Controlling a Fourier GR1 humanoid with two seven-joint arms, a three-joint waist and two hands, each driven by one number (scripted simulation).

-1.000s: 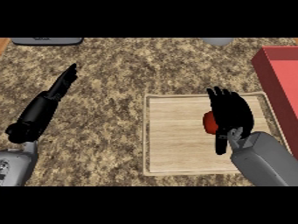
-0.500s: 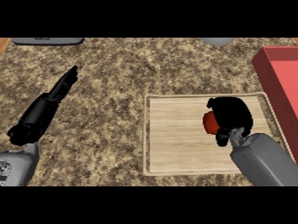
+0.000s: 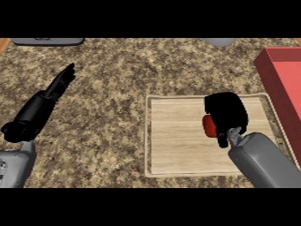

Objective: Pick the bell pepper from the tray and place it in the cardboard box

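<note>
The fingers of the right hand are curled over the red bell pepper on the wooden tray. A light, smooth, rounded body is judged; its sides should be enclosed. The left hand rests straight-fingered over the worktop.

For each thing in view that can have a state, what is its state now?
Bell pepper: on the tray, gripped by the right hand.
Right hand: curled round the pepper.
Left hand: open, fingers straight, holding nothing.
Tray: flat on the counter.
Red box: open at the top.
</note>
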